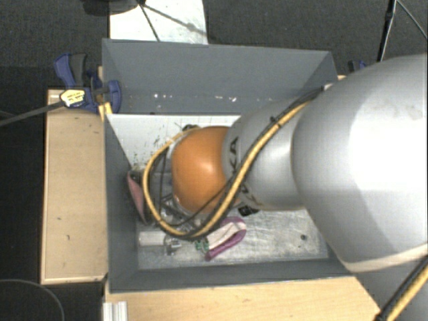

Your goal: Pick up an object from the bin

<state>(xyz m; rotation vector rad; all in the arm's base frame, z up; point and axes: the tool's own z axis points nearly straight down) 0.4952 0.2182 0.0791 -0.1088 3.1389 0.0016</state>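
My gripper (170,221) reaches down into the front left part of the bin, mostly hidden under the arm's orange cover. A pink soft-looking thing (136,194) lies just to its left against the bin's left wall. A purple and white curved thing (227,238) rests on the floor just right of the gripper. Between them sits a small green piece (200,246). A flat silvery thing (151,238) lies at the front left, right below the gripper. Whether anything is held is hidden.
The large arm fills the right side of the bin and hides what lies under it. Yellow and black cables loop round the orange cover, close to the left wall. A strip of scuffed floor shows at the front right.
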